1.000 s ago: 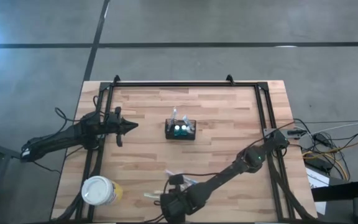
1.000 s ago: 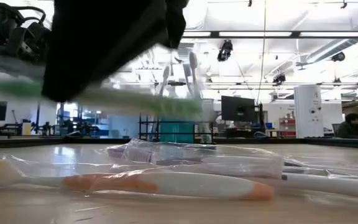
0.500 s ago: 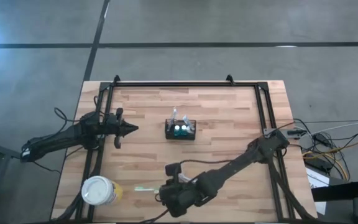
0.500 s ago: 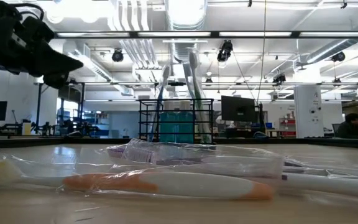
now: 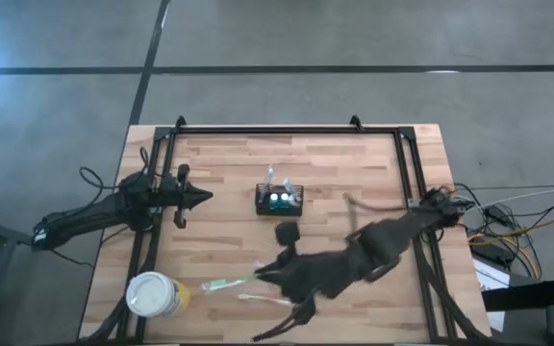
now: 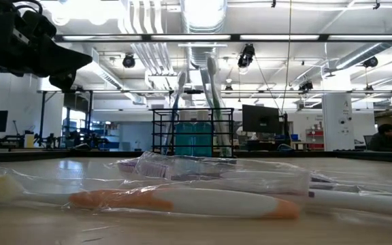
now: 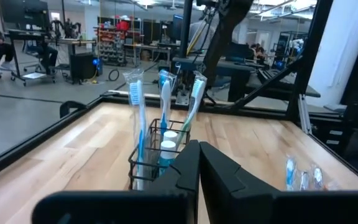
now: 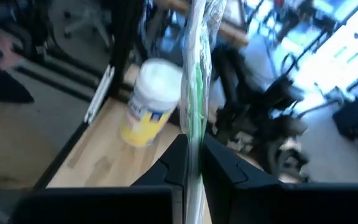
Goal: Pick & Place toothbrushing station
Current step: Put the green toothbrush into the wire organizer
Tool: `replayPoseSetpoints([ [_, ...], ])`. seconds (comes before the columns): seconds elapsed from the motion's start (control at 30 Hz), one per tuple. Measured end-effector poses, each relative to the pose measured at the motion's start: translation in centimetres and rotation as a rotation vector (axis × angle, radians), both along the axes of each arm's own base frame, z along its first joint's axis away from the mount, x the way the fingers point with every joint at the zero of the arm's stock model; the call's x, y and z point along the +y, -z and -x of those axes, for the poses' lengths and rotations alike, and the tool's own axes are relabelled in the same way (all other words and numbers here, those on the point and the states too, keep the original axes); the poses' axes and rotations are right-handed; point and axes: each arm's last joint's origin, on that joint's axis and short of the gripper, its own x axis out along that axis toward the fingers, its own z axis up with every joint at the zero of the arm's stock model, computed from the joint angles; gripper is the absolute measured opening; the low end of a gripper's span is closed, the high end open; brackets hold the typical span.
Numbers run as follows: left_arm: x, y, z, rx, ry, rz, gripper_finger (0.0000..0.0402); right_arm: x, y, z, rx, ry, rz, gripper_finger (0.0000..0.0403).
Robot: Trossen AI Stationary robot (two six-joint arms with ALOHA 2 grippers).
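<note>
The black wire-mesh caddy (image 5: 279,200) stands upright on the wooden table's middle with several toothbrushes standing in it; it also shows in the low view (image 6: 194,133) and in the left wrist view (image 7: 159,152). My left gripper (image 5: 203,197) is shut and empty, left of the caddy and pointing at it (image 7: 199,149). My right gripper (image 5: 260,279), blurred, is near the table's front, shut on a green toothbrush in a clear wrapper (image 5: 221,284). My right gripper pinches the wrapped green toothbrush (image 8: 193,124) between its two fingers. The toothbrush runs on forward along the fingers and sticks out past their tips toward the table's left, over the table near the yellow cup. Which end it holds is hidden by the fingers.
A yellow cup with a white lid (image 5: 152,295) stands at the near left corner (image 8: 149,102). More wrapped toothbrushes lie near the front edge (image 5: 267,299), one of them orange and white (image 6: 182,201). A black frame (image 5: 287,131) runs round the table's edges.
My right gripper has risen quickly, almost straight up over the table's front, taking the wrapped green toothbrush with it; the toothbrush has left the low view. My left gripper has stayed where it was.
</note>
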Motion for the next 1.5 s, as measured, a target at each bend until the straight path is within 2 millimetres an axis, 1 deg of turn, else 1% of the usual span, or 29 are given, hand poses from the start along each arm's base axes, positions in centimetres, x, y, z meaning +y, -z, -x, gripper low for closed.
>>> replayPoseSetpoints([
  [0.13, 0.0, 0.1, 0.0, 0.003, 0.000, -0.001, 0.0014, -1.8, -2.7, 2.8, -0.065, -0.044, -0.004, 0.0022],
  [0.27, 0.0, 0.4, -0.1, 0.014, -0.001, -0.004, 0.0014, -4.1, -4.3, 6.0, -0.131, -0.061, -0.015, 0.0022],
  [0.33, 0.0, 0.4, -0.1, 0.015, -0.001, -0.010, 0.0014, -5.3, -4.5, 7.8, -0.171, -0.057, -0.031, 0.0022],
  [0.43, 0.0, 0.4, -0.1, 0.015, -0.001, -0.019, 0.0014, -7.0, -3.4, 10.0, -0.231, -0.073, -0.076, 0.0022],
  [0.5, 0.0, 0.4, -0.1, 0.016, 0.000, -0.036, 0.0014, -8.0, -1.7, 11.1, -0.266, -0.103, -0.105, 0.0022],
  [0.6, 0.0, 0.4, -0.1, 0.016, 0.001, -0.066, 0.0014, -9.6, 1.8, 12.3, -0.312, -0.118, -0.147, 0.0022],
  [0.8, 0.0, 0.4, -0.1, 0.018, 0.002, -0.093, 0.0014, -13.2, 8.7, 14.5, -0.456, -0.166, -0.274, 0.0022],
  [0.93, 0.0, 0.4, -0.1, 0.019, 0.002, -0.112, 0.0014, -14.8, 12.9, 15.8, -0.500, -0.153, -0.320, 0.0022],
  [1.07, 0.0, 0.4, -0.1, 0.020, 0.003, -0.119, 0.0014, -15.6, 15.5, 16.8, -0.556, -0.129, -0.357, 0.0022],
  [1.23, 0.0, 0.4, -0.1, 0.021, 0.004, -0.141, 0.0014, -15.4, 18.1, 18.0, -0.648, -0.163, -0.356, 0.0022],
  [1.4, 0.0, 0.4, -0.1, 0.021, 0.005, -0.137, 0.0014, -15.9, 20.7, 20.0, -0.748, -0.092, -0.387, 0.0022],
  [1.5, 0.0, 0.4, -0.1, 0.024, 0.005, -0.129, 0.0014, -16.2, 22.2, 20.6, -0.732, -0.062, -0.388, 0.0022],
])
